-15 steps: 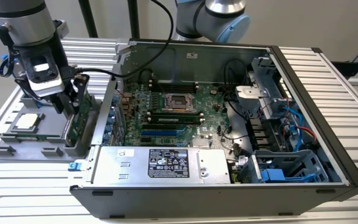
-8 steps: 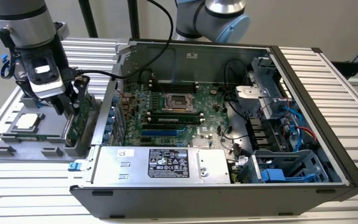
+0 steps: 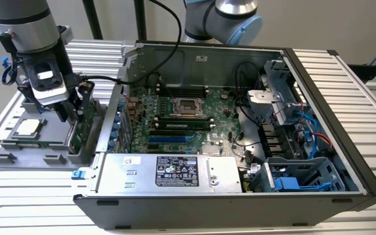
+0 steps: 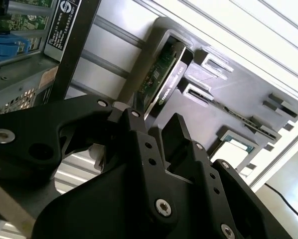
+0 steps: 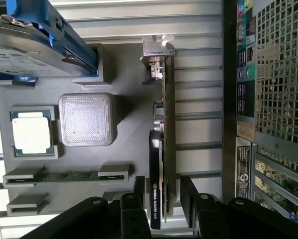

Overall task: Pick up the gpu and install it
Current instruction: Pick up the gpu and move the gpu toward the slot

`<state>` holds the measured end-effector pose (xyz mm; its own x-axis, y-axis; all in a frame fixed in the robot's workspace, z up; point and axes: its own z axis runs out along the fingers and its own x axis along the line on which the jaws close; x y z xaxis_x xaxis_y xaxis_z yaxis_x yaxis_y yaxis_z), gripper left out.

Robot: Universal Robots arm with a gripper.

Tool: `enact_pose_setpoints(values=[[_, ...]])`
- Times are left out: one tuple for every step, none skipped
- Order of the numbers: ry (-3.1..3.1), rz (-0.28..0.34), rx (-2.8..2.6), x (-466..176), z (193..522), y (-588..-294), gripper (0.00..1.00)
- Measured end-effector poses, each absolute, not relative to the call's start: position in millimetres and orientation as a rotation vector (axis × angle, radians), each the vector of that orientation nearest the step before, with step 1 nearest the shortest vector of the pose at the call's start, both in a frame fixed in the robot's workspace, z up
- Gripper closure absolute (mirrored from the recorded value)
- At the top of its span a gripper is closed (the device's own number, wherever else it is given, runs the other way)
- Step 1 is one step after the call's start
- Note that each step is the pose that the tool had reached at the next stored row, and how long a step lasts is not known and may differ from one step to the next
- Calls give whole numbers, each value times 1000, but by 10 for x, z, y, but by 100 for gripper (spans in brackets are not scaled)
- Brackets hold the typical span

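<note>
Gpu (image 5: 161, 149) stands on edge in a slot of the grey tray (image 5: 126, 74) beside the computer case (image 5: 278, 74), directly below the hand (image 5: 164, 185), whose open fingers (image 5: 188, 191) straddle one end, one per face, seemingly not yet clamped, its long axis crossing their gap.

Soft, even light fills the exterior view. The ribbed bench (image 3: 31, 205) reads pale and bright, close to washed out at the lower left of the frame. The inside of the case (image 3: 207, 215) is dimmer, darkest at its right. Shadows are faint and soft-edged. In the second wrist view the bench glares white, and the tool (image 4: 156, 119), close to the lens, is dark and slightly blurred. The first wrist view is evenly lit, the grey tray (image 5: 124, 149) flat and matte.
</note>
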<state>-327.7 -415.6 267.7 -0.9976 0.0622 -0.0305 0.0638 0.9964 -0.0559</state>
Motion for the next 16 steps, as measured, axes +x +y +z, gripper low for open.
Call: enact_pose_setpoints(values=[[3110, -88, 97, -3277, 2670, -4156, 0], [3109, -88, 94, -3278, 2662, -4156, 0], [3109, -88, 91, -3279, 2655, -4156, 0], [3109, -88, 88, -3279, 2646, -4156, 0], [3109, -88, 85, -3280, 2638, -4156, 0], [3108, -88, 82, -3280, 2629, -4156, 0], [3108, -88, 80, -3281, 2622, -4156, 0], [3108, -88, 77, -3282, 2615, -4156, 0], [3107, -88, 74, -3283, 2608, -4156, 0], [3106, -88, 72, -3285, 2600, -4156, 0], [3105, -88, 69, -3286, 2592, -4156, 0], [3104, -88, 65, -3288, 2585, -4156, 0], [3103, -87, 59, -3292, 2580, -4155, 0], [3103, -87, 51, -3296, 2576, -4155, 0], [3103, -87, 43, -3300, 2572, -4156, 0], [3103, -87, 35, -3303, 2568, -4156, 0]])
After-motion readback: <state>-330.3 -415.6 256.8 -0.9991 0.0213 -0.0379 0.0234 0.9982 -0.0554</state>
